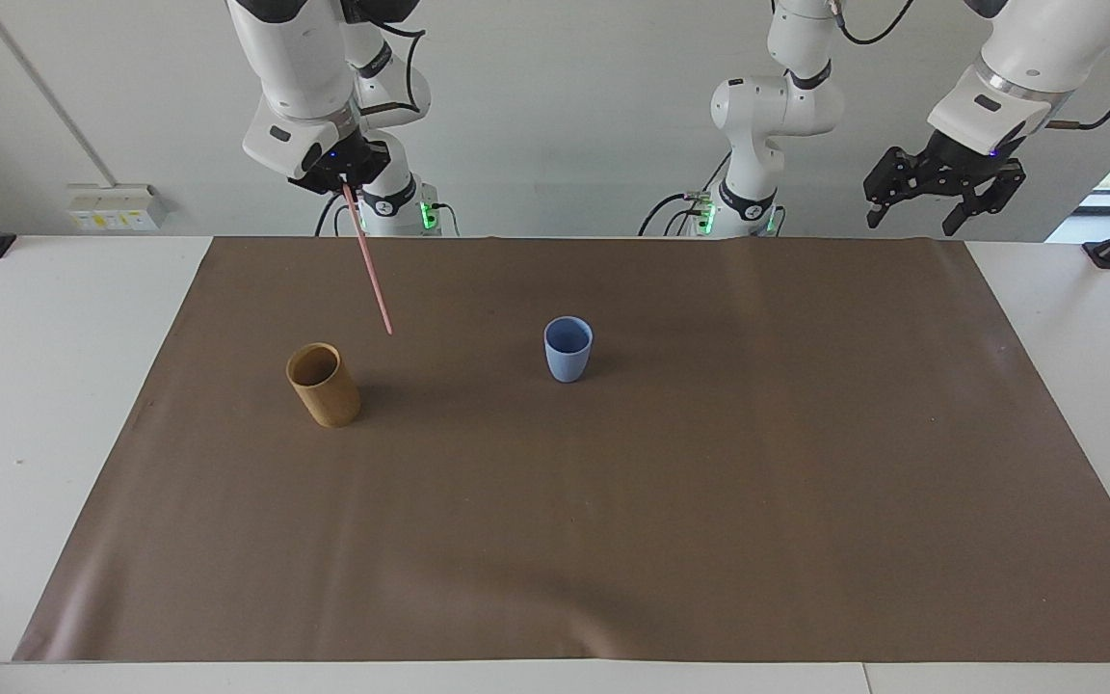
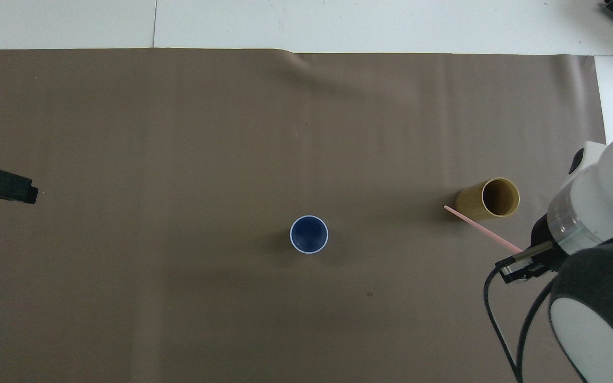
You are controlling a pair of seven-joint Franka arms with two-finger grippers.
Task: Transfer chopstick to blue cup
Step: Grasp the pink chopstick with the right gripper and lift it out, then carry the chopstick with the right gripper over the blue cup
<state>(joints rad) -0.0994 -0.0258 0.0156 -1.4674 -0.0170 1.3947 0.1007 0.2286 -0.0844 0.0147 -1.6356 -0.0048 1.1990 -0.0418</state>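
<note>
- The chopstick (image 1: 368, 259) hangs tilted from the right hand (image 1: 344, 182), which is clenched on its top end, its tip in the air above the mat between the bamboo cup (image 1: 324, 385) and the blue cup (image 1: 568, 349).
- It looks light, stiff and smooth; held so near the end it may swing or slip.
- The left hand (image 1: 944, 189) waits, released, up toward its own end of the counter from the blue cup.
- No writing or labels are readable.
</note>
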